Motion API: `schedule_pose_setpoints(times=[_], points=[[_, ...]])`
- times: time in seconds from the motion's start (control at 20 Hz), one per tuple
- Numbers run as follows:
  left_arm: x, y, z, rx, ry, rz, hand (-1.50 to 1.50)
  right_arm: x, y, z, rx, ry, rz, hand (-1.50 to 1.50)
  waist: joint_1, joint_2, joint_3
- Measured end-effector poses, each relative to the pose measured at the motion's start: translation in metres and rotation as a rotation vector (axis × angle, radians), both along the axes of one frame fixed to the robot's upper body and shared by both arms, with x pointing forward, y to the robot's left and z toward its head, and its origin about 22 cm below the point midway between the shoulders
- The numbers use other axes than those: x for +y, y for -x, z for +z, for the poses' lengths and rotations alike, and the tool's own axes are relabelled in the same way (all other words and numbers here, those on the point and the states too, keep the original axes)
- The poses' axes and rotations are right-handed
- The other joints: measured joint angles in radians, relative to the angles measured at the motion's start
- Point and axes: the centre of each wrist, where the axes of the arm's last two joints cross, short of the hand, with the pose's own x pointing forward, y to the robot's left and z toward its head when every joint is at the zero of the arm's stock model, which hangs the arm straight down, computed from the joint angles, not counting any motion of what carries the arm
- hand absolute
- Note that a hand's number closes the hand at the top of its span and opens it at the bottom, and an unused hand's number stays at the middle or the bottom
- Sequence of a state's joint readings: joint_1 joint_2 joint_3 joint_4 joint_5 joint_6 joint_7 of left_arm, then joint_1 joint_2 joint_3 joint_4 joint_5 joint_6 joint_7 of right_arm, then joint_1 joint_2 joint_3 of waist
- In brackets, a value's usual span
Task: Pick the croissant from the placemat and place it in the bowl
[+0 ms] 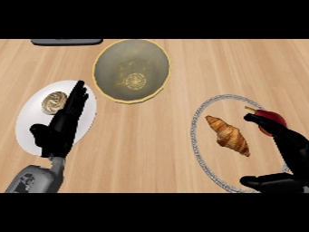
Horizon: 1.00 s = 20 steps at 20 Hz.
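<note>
The croissant (228,135) lies on the round placemat (195,131), in its left half. Open wooden counter (143,149) is between it and the bowl (117,63). The right hand (296,152) is just right of the croissant, fingers and thumb spread open, holding nothing. The left hand (61,124), fingers straight, is over the white plate (28,122) at the left.

We saw a light wooden bench (150,154), its grain running front to back, and a dark flat object (66,41) at the far edge.
</note>
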<state>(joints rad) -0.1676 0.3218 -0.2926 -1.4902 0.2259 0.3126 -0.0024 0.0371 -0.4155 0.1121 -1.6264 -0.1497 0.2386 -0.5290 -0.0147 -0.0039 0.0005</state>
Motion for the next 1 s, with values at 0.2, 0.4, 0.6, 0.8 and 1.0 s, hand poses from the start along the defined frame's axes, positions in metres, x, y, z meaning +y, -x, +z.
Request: schedule_pose_setpoints(times=[0.2, 0.4, 0.6, 0.8, 1.0], points=[[-0.001, 0.004, 0.006, -0.002, 0.01, -0.008, 0.0, -0.013, 0.006, 0.029, -0.061, 0.056, -0.059, -1.5, 0.005, 0.0, -0.001], [-0.008, 0.001, 0.007, -0.002, 0.012, -0.006, 0.0, -0.015, 0.004, 0.063, -0.048, 0.167, -0.118, -1.5, 0.007, 0.002, -0.001], [-0.009, -0.002, 0.005, 0.001, 0.018, -0.011, 0.0, -0.013, 0.002, 0.086, 0.026, 0.256, -0.112, -1.5, 0.01, 0.003, -0.001], [-0.008, -0.004, 0.006, 0.003, 0.02, -0.02, 0.0, -0.007, -0.007, 0.107, 0.127, 0.372, -0.103, -1.5, 0.016, 0.004, -0.002], [-0.014, -0.003, 0.005, -0.004, 0.016, -0.021, 0.0, -0.001, -0.017, 0.108, 0.224, 0.479, -0.087, -1.5, 0.019, 0.004, -0.001]])
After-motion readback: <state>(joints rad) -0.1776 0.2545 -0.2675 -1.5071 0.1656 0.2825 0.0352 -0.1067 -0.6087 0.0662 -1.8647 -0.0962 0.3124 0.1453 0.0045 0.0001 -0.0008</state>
